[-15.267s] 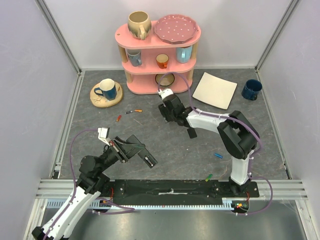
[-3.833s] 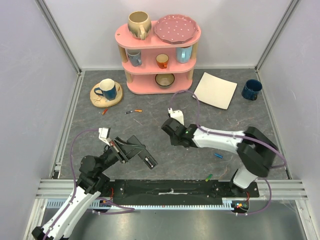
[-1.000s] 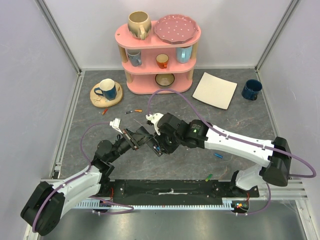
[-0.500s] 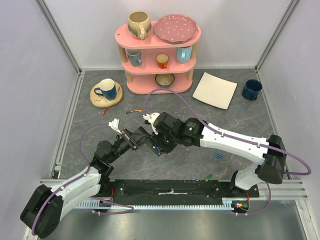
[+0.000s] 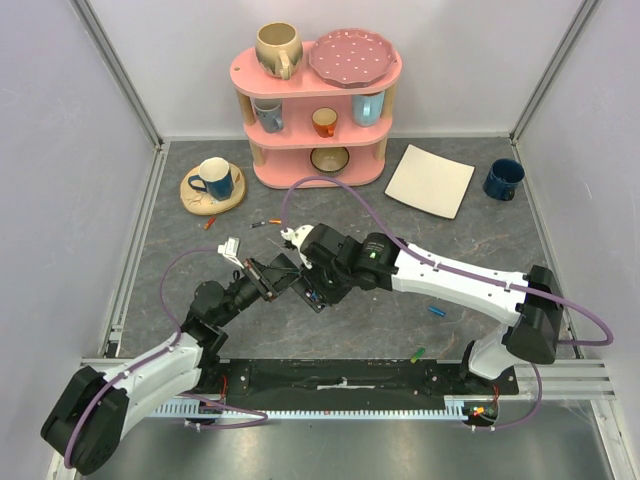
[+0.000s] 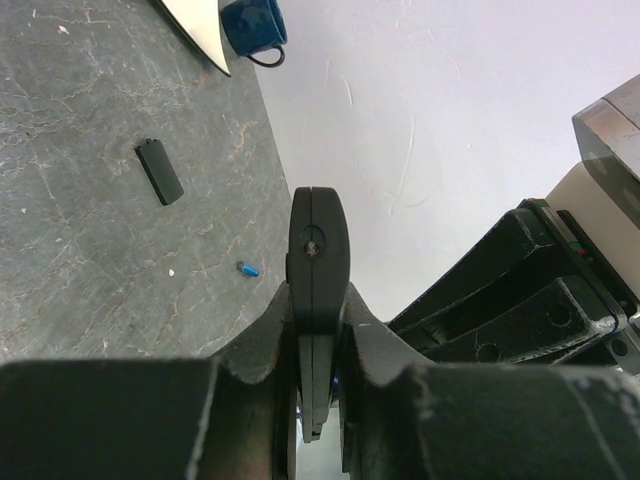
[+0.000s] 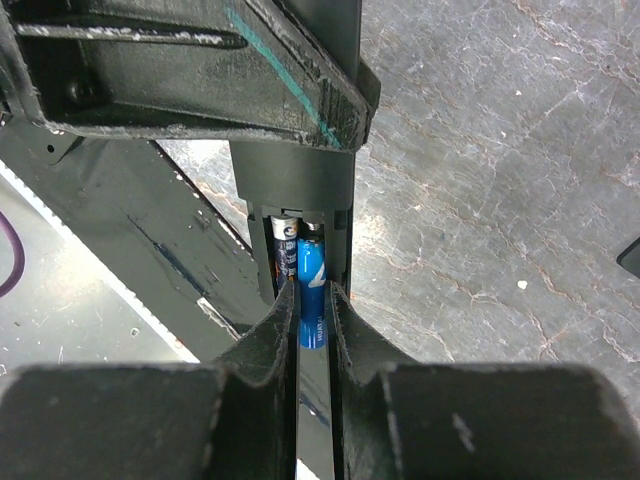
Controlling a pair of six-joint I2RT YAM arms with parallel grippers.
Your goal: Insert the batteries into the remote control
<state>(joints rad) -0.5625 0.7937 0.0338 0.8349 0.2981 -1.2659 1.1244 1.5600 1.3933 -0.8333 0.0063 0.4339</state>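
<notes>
Where the two arms meet near the middle of the table [image 5: 200, 260], the left tool [image 6: 318, 345] pinches the remote control [image 6: 318, 250] edge-on between its fingers. Just to its right, the right tool [image 7: 311, 308] is clamped on a blue battery [image 7: 311, 265], whose far end sits inside the remote's open compartment, beside a second battery [image 7: 284, 240] lying there. Farther right on the table lie a loose blue battery [image 5: 437, 310] and, nearer the arm bases, a green battery [image 5: 418, 353].
</notes>
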